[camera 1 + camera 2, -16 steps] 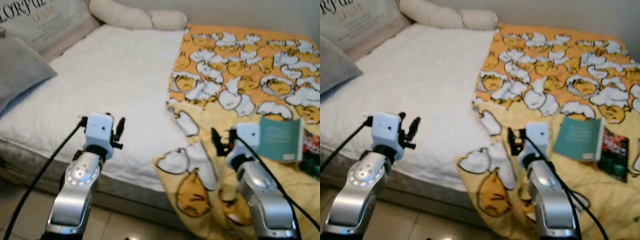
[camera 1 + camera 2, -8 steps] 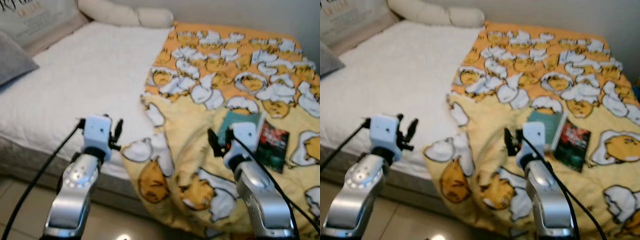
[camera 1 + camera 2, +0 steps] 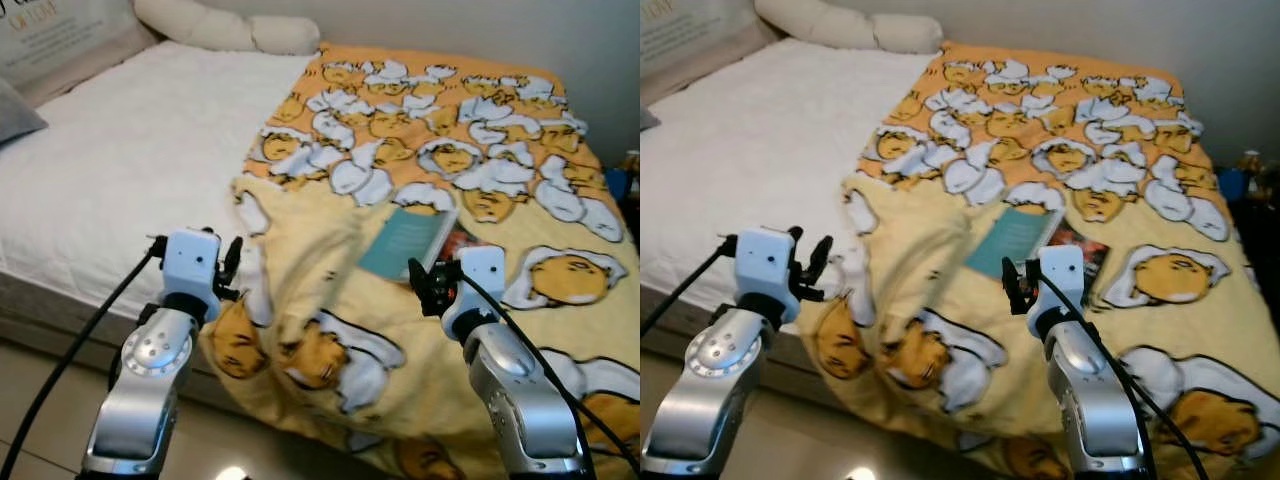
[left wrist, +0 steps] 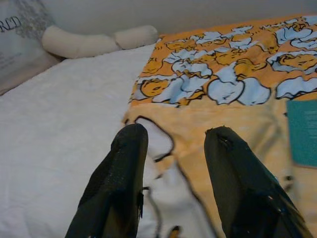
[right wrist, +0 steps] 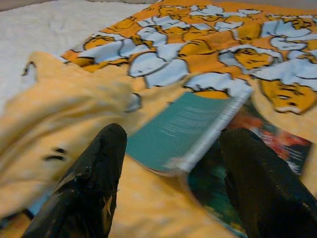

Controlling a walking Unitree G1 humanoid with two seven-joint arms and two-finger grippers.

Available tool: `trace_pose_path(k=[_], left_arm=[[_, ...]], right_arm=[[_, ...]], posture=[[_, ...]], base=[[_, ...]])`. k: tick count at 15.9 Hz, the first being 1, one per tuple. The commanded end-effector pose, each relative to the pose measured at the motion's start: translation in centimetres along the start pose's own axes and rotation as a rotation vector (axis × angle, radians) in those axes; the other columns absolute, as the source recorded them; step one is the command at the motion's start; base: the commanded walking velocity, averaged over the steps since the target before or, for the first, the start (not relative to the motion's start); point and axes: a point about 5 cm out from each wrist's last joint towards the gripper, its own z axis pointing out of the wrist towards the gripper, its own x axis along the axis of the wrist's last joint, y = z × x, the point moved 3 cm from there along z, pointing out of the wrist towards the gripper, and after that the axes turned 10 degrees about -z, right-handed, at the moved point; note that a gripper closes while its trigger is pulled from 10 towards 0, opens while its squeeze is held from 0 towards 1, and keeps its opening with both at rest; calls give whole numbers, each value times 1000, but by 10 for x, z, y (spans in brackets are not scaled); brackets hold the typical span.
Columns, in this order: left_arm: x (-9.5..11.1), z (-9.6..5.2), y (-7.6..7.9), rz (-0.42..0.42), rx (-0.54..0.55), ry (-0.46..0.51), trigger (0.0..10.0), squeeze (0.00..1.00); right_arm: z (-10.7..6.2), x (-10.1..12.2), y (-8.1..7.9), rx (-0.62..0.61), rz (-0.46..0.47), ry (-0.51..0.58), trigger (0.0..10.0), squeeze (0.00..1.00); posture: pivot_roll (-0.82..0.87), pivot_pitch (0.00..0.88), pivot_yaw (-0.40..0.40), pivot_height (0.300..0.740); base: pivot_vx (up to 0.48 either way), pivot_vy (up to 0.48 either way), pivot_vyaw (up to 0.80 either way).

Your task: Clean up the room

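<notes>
Bed (image 3: 120, 160): white textured sheet, long cream bolster pillow (image 3: 225, 30) at the far end.
Blanket (image 3: 470, 130): soft yellow-orange fabric with egg cartoons, rumpled at its near left edge.
Book: open face down, with a teal back cover and a dark front cover, just beyond the right claw (image 5: 173, 163).
Right claw: fingers apart, empty.
Left claw (image 4: 173, 163): fingers apart, over the blanket's left edge.

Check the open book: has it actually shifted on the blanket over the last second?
No. The open book still lies face down on the yellow blanket; the camera has swung right, shifting the whole scene.
</notes>
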Motion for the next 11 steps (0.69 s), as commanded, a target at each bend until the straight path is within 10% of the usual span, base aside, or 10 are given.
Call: trace_pose_path(k=[1, 4, 5, 11], left_arm=[[1, 0, 5, 5, -12, 5, 10000, 286], [0, 1, 6, -31, -22, -4, 10000, 310], [1, 0, 6, -102, -30, -5, 10000, 1000], [4, 1, 10, -91, -55, -9, 10000, 1000]], right_arm=[[-1, -2, 8, -17, -2, -7, 10000, 0], [-1, -2, 7, -13, 0, -7, 10000, 0], [0, -2, 5, -9, 1, -8, 10000, 0], [1, -5, 1, 10, 29, -9, 10000, 0]], posture=[[-12, 0, 23, 740], [-11, 0, 24, 740], [-14, 0, 27, 740], [-5, 0, 26, 740]], base=[[0, -319, 0], [0, -187, 0], [0, 0, 0], [0, 0, 0]])
